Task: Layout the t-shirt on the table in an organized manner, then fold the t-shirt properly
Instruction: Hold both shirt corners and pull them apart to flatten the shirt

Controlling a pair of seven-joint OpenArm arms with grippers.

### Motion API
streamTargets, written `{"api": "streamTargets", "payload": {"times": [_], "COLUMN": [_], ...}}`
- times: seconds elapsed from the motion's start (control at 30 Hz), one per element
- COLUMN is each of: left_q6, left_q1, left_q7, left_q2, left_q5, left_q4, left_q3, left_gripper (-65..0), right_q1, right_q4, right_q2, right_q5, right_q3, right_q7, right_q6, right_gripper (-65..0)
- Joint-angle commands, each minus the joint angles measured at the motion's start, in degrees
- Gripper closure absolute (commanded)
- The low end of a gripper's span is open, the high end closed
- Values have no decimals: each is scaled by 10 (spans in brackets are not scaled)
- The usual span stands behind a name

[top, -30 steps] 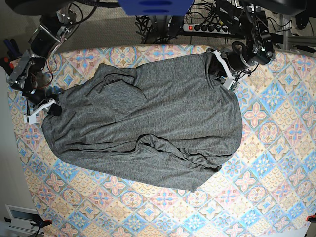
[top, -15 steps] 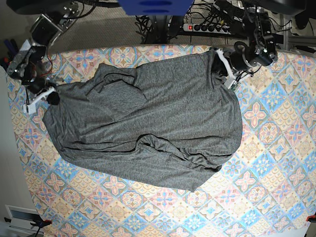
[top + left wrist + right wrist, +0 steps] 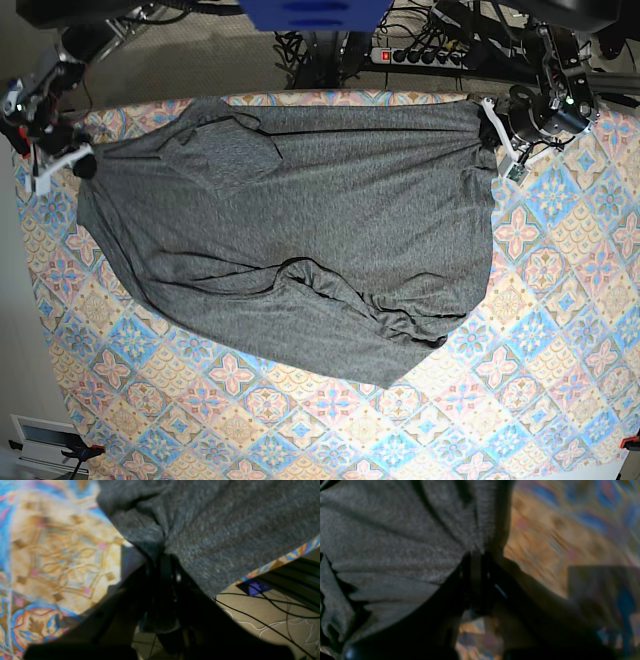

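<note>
Your left gripper (image 3: 497, 128) pinches shirt (image 3: 300, 230) at 2 o'clock; right gripper (image 3: 78, 160) pinches it at 10, above table (image 3: 560, 330).

This looks like a robotics lab or test bench rather than a home — the table (image 3: 560, 330), covered in a tile-print cloth of blue, pink and peach medallions, is the landmark. Just behind the table's far edge runs a power strip (image 3: 420, 55) with a red switch, among a tangle of black cables (image 3: 310, 50). Beyond the table the floor (image 3: 200, 60) is plain beige carpet, with more loose cables (image 3: 262, 610) trailing over it — and a white vent-like unit (image 3: 40, 437) sits off the table's near corner.
</note>
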Motion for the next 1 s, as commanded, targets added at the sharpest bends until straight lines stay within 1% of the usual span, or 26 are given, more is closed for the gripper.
{"api": "streamTargets", "payload": {"times": [0.0, 0.1, 0.2, 0.27, 0.37, 0.53, 0.7, 0.8, 0.87, 0.97], "left_q6": [3, 3, 3, 3, 3, 3, 3, 3, 3, 3], "left_q1": [1, 2, 13, 22, 33, 42, 39, 39, 40, 31], "left_q7": [-1, 2, 0, 0, -1, -1, 3, 4, 13, 44], "left_q2": [-9, -23, -25, -26, -37, -37, -37, -37, -37, -37], "left_q5": [7, 6, 6, 9, 6, 5, 4, 4, 4, 4], "left_q4": [10, 10, 10, 10, 10, 10, 12, 43, 69, 87], "left_q3": [-4, -4, -4, -4, -4, -4, -4, -4, -4, -5], "left_gripper": [-12, -12, -12, -12, -12, -12, -12, -13, -13, -14], "right_q1": [-7, -18, -31, -42, -46, -51, -51, -50, -50, -50], "right_q4": [4, 5, 5, 5, 6, 6, 54, 87, 104, 117], "right_q2": [13, 13, 13, 13, 13, 13, 13, 13, 13, 13], "right_q5": [-36, -36, -36, -36, -36, -36, -36, -36, -36, -36], "right_q3": [9, 30, 47, 50, 50, 50, 50, 50, 50, 50], "right_q7": [-18, -18, -18, -17, -18, -18, -19, -30, -44, -57], "right_q6": [-14, -14, -14, -14, -14, -14, -14, -14, -19, -20], "right_gripper": [0, 0, 0, 0, 0, 0, 0, 0, 0, 0]}}
